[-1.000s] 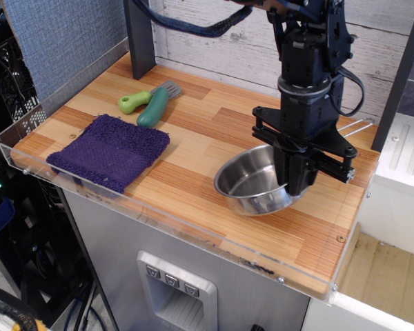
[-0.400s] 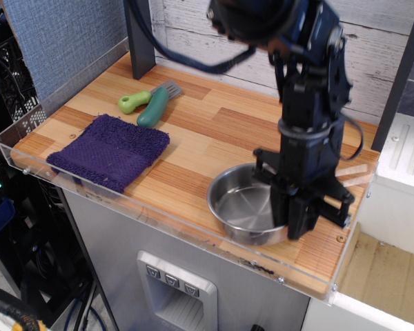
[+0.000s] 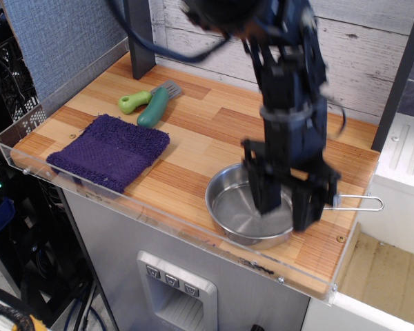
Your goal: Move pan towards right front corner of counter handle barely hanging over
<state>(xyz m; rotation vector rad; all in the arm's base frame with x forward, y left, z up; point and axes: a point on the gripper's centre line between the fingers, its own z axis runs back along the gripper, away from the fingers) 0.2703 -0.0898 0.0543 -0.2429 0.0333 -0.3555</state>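
The shiny steel pan [image 3: 236, 215] sits upright near the right front corner of the wooden counter [image 3: 193, 127]. Its thin wire-loop handle [image 3: 359, 197] points right, and the end of the loop reaches a little past the counter's right edge. My gripper [image 3: 284, 212] points straight down over the pan's right rim. One finger [image 3: 263, 196] is inside the bowl and the other is outside it, near the root of the handle. A gap shows between the jaws, so the gripper looks open. The arm hides the pan's far right rim.
A purple towel [image 3: 110, 152] lies at the left front. Two green-handled utensils [image 3: 146, 103] lie behind it. A dark post [image 3: 139, 34] stands at the back left. A clear acrylic rim [image 3: 159, 215] edges the front, close to the pan. A white unit [image 3: 407, 162] stands to the right.
The pan has moved forward and turned, so its handle now points right and sticks out over the right edge. The gripper came forward with it, and its jaws now stand wider apart.
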